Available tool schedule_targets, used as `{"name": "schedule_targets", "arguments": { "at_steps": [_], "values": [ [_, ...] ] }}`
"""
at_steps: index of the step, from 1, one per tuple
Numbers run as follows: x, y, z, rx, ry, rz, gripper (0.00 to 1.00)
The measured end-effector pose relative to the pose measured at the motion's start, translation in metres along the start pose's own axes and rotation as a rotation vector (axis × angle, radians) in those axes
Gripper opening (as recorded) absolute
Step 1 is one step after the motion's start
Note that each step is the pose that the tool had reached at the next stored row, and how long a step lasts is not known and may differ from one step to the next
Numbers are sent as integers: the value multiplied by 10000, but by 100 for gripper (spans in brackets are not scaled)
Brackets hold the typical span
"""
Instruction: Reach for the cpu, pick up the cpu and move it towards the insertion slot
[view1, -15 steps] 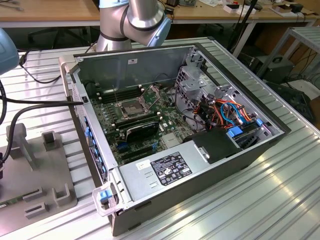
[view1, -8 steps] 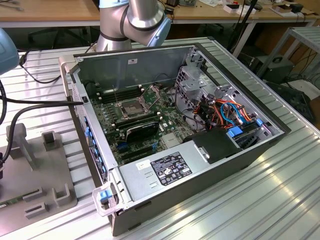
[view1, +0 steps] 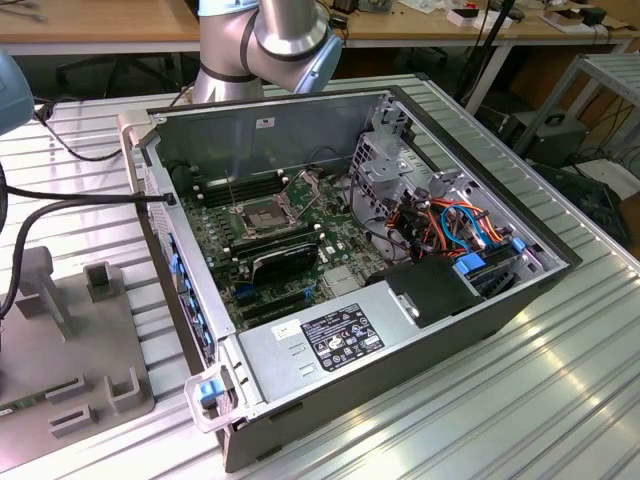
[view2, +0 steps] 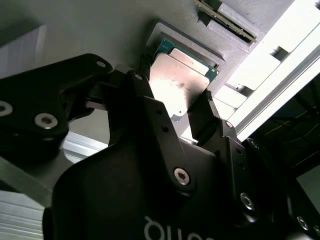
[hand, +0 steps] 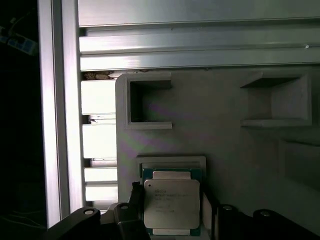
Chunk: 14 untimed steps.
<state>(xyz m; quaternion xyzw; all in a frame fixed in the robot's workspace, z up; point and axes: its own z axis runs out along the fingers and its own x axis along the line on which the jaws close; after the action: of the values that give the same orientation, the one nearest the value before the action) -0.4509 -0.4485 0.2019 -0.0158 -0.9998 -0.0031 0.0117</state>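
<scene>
The tool pointed down at a grey holder plate, its black body straddling the cpu in both wrist views. Whether it had clamped the chip or merely bracketed it, I cannot tell. The cpu lay flat, silvery face up, seated in a shallow square recess of that plate, with its green edge showing along one side. Two open-sided box shapes stood on the plate beyond the chip, and beyond them ran the ribbed aluminium rails of the worktop.

In the exterior view the arm's base rose behind an open computer case, a silver joint with a pale blue cap. A rounded blue-grey part sat at the exterior view's left edge, above the grey fixture, with a black cable running from there to the case wall.

The insertion slot sat on the green board inside the case, its metal frame swung up around the dark centre, well apart from the cpu.
</scene>
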Motion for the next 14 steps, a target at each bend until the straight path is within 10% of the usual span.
{"name": "schedule_targets", "arguments": {
  "at_steps": [14],
  "values": [
    [3, 0, -118, -5, 2, 0, 55]
  ]
}}
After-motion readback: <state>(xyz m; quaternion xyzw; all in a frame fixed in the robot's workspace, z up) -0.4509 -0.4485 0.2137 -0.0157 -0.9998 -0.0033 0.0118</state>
